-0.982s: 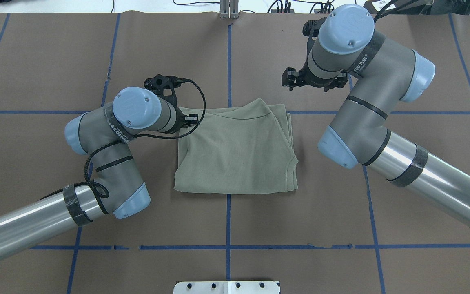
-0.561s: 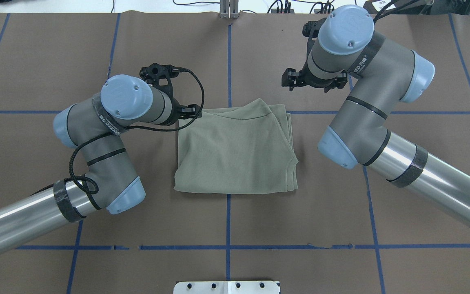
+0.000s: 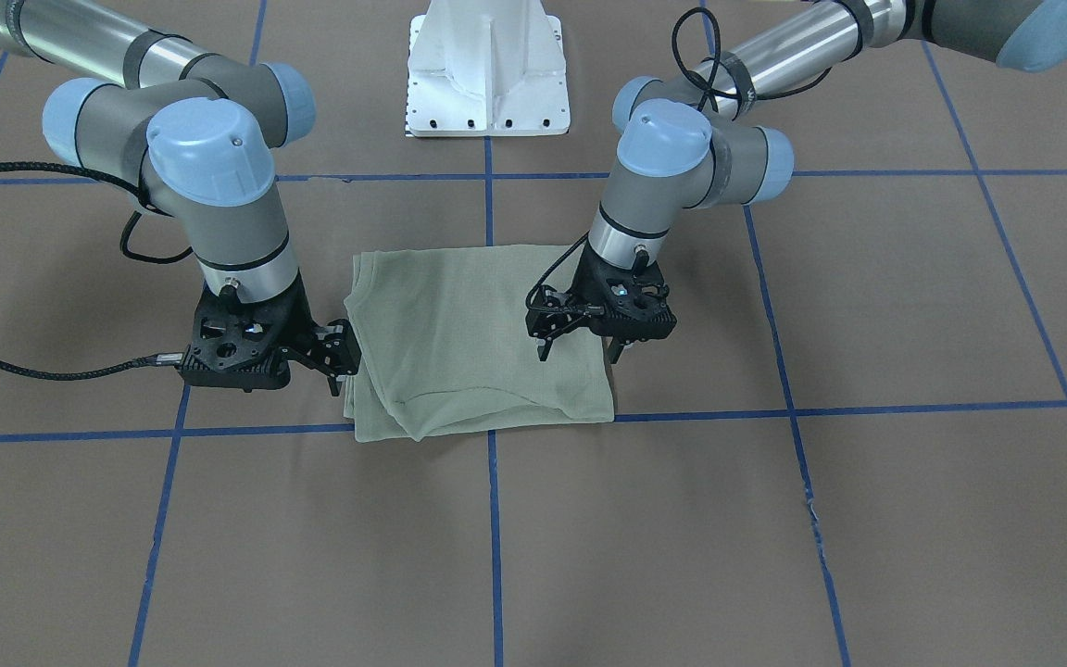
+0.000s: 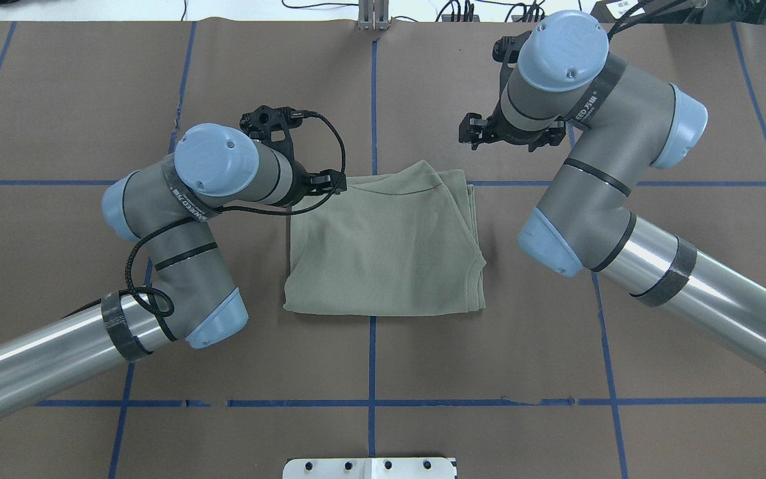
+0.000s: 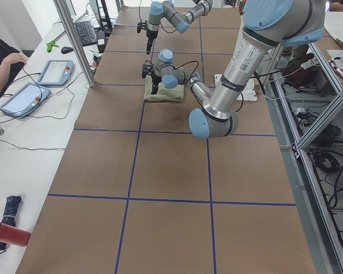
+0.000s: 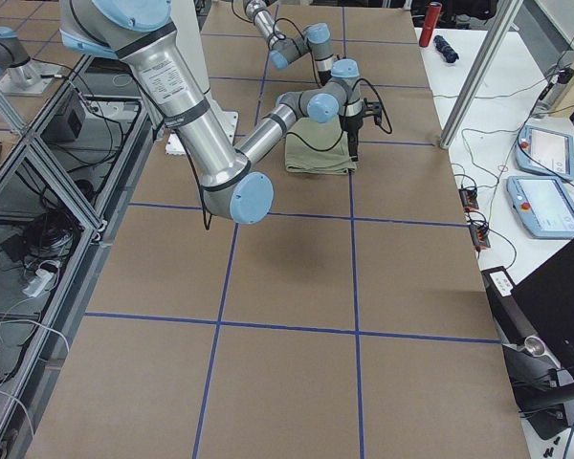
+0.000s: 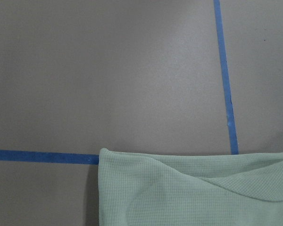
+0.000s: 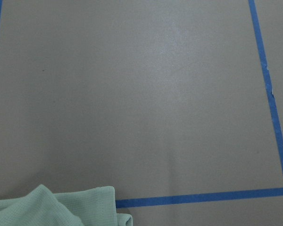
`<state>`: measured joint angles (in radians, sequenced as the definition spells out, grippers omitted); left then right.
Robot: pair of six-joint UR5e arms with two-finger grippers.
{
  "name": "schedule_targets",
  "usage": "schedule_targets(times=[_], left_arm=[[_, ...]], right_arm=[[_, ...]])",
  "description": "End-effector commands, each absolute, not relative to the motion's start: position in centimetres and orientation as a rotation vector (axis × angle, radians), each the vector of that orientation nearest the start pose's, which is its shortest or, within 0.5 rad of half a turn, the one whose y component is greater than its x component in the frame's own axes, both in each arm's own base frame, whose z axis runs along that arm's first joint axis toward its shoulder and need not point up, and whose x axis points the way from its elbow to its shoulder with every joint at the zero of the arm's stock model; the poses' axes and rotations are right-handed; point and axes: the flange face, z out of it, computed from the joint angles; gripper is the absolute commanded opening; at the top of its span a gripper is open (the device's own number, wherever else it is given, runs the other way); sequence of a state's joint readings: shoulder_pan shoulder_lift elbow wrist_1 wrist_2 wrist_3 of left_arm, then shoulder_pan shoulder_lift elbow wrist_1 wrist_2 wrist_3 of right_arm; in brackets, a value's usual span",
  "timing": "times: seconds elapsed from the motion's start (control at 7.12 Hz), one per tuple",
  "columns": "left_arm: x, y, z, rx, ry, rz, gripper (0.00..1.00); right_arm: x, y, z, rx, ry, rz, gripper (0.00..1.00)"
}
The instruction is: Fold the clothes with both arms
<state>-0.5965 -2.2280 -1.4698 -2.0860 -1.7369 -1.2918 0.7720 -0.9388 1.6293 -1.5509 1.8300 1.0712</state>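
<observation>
Over the folded shirt [image 3: 459,333], left end effector [image 3: 578,354] spread (right end effector [image 3: 341,363] near its edge, state unclear).

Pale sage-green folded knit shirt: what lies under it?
Brown table cover shows around the sage-green shirt. Blue tape lines run under it; their crossing is covered.

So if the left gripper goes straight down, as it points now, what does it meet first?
Probably the shirt, near its edge: the left gripper hangs open over that side, pointing down. The outer finger sits at the border, so it may meet the table; depth is unclear.
</observation>
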Motion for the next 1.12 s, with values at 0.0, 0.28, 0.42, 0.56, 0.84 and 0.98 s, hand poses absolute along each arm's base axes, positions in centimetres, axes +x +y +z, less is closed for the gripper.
schedule_targets(times=[0.0, 0.28, 0.42, 0.56, 0.84, 0.98], left_arm=[[54.6, -51.0, 26.1, 0.331, 1.068, -0.193, 1.0], [55.8, -50.0, 26.3, 0.315, 1.069, -0.183, 1.0], [56.7, -49.6, 27.3, 0.29, 1.061, -0.201, 1.0], [56.9, -49.5, 27.5, 0.29, 1.067, -0.197, 1.0], [56.8, -49.6, 27.9, 0.29, 1.061, -0.2, 1.0], [56.8, -49.6, 28.0, 0.29, 1.059, -0.199, 1.0]], right_arm=[[-42.2, -55.9, 26.5, 0.217, -0.714, 0.167, 1.0], [-42.2, -56.0, 26.7, 0.216, -0.712, 0.166, 1.0], [-42.2, -56.0, 26.7, 0.216, -0.711, 0.165, 1.0], [-42.2, -56.0, 26.7, 0.216, -0.711, 0.165, 1.0], [-42.3, -55.9, 26.4, 0.217, -0.715, 0.165, 1.0], [-42.2, -55.8, 26.6, 0.216, -0.714, 0.166, 1.0]])
